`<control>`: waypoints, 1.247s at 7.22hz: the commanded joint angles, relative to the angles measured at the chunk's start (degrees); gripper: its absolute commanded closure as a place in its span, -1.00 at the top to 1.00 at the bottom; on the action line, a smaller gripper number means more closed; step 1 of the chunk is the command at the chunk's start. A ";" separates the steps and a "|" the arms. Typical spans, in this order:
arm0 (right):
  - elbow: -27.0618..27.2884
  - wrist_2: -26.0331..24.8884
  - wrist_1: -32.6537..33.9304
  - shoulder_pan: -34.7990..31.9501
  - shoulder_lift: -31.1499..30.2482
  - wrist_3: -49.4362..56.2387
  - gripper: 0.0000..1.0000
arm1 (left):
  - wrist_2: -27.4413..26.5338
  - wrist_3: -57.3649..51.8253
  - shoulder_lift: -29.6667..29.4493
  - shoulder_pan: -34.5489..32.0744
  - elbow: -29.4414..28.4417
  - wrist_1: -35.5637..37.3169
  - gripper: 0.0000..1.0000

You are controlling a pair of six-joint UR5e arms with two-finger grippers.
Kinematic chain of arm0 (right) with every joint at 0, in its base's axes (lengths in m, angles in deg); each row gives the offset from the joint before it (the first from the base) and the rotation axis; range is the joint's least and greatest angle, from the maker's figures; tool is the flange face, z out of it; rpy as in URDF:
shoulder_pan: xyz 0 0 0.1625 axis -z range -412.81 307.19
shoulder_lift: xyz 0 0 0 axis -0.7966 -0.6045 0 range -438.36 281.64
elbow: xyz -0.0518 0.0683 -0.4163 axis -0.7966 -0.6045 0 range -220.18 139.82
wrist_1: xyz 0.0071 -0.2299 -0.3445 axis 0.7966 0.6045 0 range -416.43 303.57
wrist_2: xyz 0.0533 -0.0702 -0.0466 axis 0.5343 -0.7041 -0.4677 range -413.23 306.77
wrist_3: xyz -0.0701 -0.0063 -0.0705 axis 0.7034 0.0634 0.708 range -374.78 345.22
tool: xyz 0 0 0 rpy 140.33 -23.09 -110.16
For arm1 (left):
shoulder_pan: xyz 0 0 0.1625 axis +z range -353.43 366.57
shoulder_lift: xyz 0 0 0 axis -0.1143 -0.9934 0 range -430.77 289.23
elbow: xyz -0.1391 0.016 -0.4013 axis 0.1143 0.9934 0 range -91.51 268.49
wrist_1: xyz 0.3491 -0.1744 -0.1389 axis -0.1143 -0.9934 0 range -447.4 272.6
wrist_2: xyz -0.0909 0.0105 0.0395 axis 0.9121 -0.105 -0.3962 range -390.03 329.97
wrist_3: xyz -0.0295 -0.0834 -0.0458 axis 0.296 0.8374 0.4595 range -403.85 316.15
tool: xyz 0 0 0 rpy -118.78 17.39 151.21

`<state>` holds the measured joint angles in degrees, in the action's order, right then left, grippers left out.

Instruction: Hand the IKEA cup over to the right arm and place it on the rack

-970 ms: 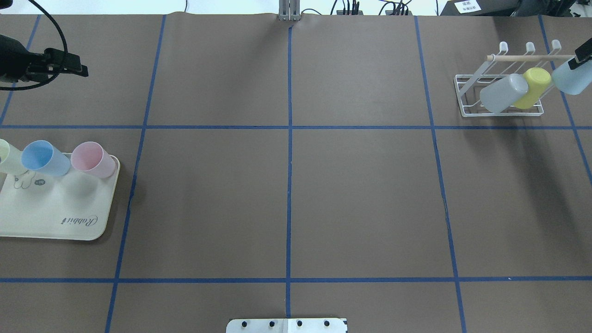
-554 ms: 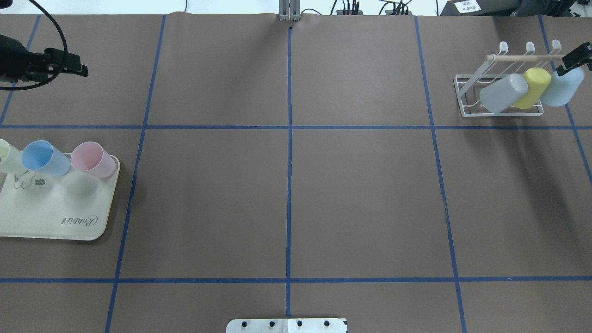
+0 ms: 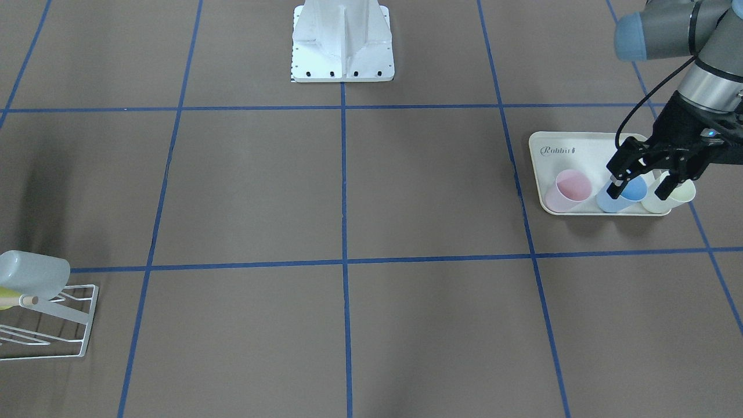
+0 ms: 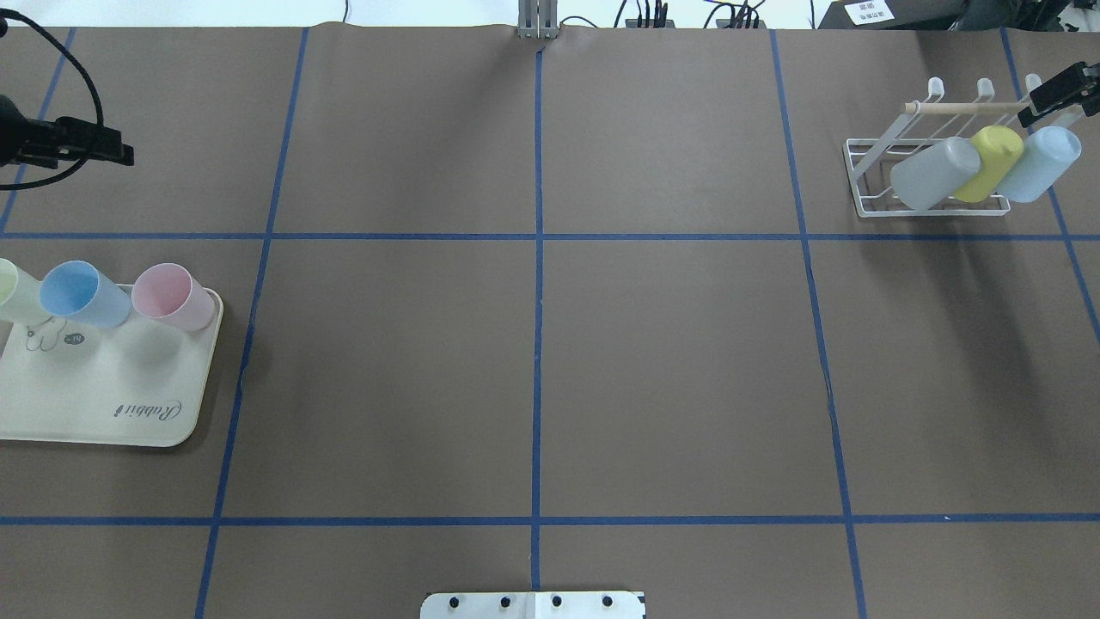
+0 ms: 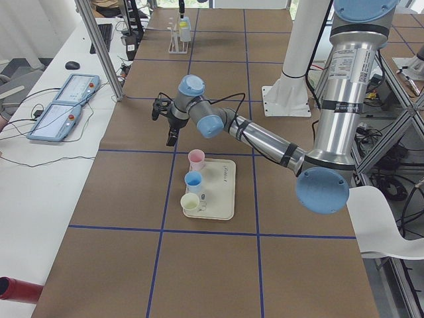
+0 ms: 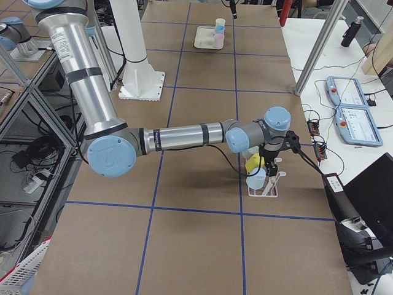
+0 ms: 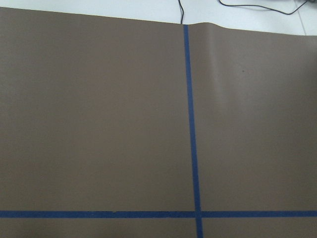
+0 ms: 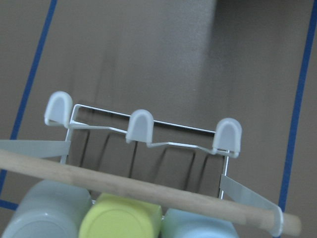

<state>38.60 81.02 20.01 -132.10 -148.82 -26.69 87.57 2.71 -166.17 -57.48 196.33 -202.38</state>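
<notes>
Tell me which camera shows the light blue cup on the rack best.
Overhead exterior: the light blue cup lies whole on the rack, beside the yellow cup. Right wrist shows only its base; exterior right shows it small; exterior left, too far to tell; the others miss it.

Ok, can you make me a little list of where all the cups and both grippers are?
rack: holds the grey cup, yellow cup and light blue cup, tilted, side by side
tray: holds the pink cup, blue cup and pale green cup, upright in a row
left gripper: open, empty, in the air by the tray
right gripper: by the rack's rod, off the cups
</notes>
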 commanded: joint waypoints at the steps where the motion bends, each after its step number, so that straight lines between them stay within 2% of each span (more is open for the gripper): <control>1: 1.54 2.24 -0.07 0.89 0.58 -5.40 0.98 | -0.18 -17.80 6.78 -3.61 -1.83 0.80 1.00; 3: 3.04 3.99 -0.07 1.16 -0.03 -5.41 0.98 | 0.61 -29.28 8.38 -5.47 -6.74 4.23 1.00; 4: 2.96 5.22 -0.15 1.42 -0.29 -5.41 0.98 | 2.44 -28.89 8.91 -5.04 -9.29 4.32 1.00; 5: 3.04 5.49 -0.16 1.69 -0.38 -5.41 0.98 | 8.12 -29.06 8.83 -5.04 -13.06 3.54 0.98; 6: 3.56 5.76 -0.16 1.86 -0.38 -5.41 0.98 | 10.35 -28.98 8.92 -5.12 -13.70 3.36 0.97; 9: 6.47 5.67 -0.16 2.21 -2.93 -5.32 0.98 | 10.37 -29.59 8.04 -5.03 -18.71 3.27 0.89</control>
<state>44.15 86.73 19.86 -130.10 -150.94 -32.04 97.70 -26.40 -158.02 -62.50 179.46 -199.06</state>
